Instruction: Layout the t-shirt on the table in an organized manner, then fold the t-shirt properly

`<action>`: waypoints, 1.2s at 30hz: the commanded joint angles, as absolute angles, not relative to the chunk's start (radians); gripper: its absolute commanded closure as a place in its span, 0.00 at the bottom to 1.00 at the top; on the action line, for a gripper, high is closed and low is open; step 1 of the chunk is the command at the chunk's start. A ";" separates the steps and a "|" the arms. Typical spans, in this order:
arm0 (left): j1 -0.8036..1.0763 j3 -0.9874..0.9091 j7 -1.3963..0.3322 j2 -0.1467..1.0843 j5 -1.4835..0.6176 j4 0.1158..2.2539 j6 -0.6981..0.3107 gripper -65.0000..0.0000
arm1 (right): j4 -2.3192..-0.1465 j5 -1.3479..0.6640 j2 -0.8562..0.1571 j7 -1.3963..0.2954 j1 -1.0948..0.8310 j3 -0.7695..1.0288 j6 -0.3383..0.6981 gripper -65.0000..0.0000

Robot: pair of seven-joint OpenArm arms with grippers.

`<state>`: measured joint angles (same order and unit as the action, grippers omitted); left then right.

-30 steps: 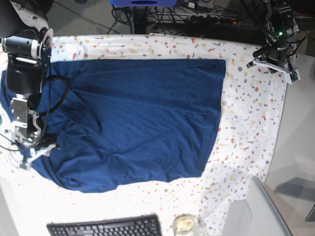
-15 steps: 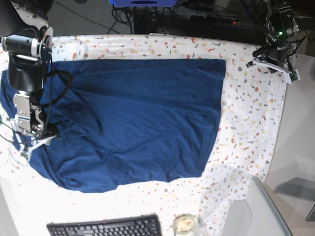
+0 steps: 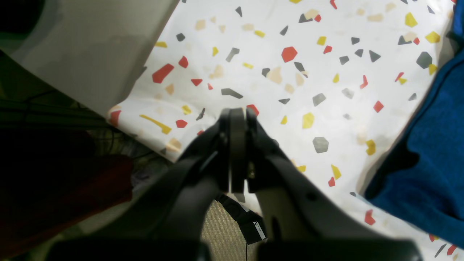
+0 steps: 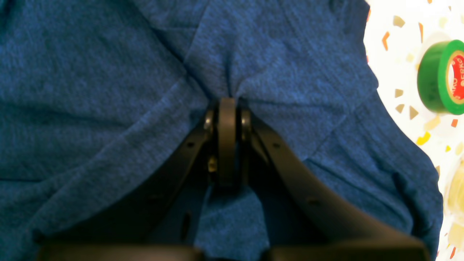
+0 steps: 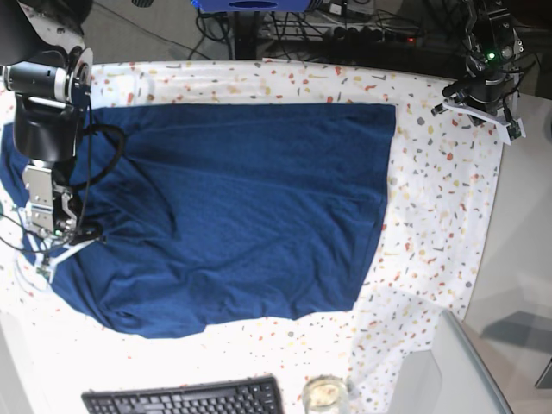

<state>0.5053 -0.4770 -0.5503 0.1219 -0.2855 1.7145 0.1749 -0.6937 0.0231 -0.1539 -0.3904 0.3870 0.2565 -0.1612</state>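
Note:
The navy t-shirt lies spread across the speckled table, its left part rumpled and reaching toward the table's left side. My right gripper rests on that left part. In the right wrist view its jaws are shut, and a pinch of t-shirt fabric is puckered up between the tips of the right gripper. My left gripper hangs over the far right corner. It is shut and empty above the table, with the t-shirt off to one side.
A green tape roll lies on the table beside the shirt's edge. A black keyboard and a glass jar sit at the near edge. A plain grey surface borders the right side.
My right gripper has slid a little further onto the shirt's left part and closed on a pinch of fabric. The left arm has hardly moved.

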 commanded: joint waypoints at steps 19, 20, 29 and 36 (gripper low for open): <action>0.510 -0.483 -0.530 0.131 -0.282 1.728 0.174 1.00 | -0.774 0.027 -0.160 -0.377 0.381 0.262 -0.168 1.00; 0.509 -0.483 -0.530 0.131 -0.282 1.728 0.174 1.00 | -0.774 0.027 -0.160 -0.377 0.381 0.262 -0.168 0.98; 0.509 -0.483 -0.530 0.131 -0.282 1.728 0.174 1.00 | -0.984 0.027 -0.154 -0.432 0.315 0.254 -0.168 1.00; 0.509 -0.483 -0.533 0.131 -0.282 1.736 0.174 1.00 | -1.250 0.027 -0.099 -0.519 0.278 0.251 -0.053 1.00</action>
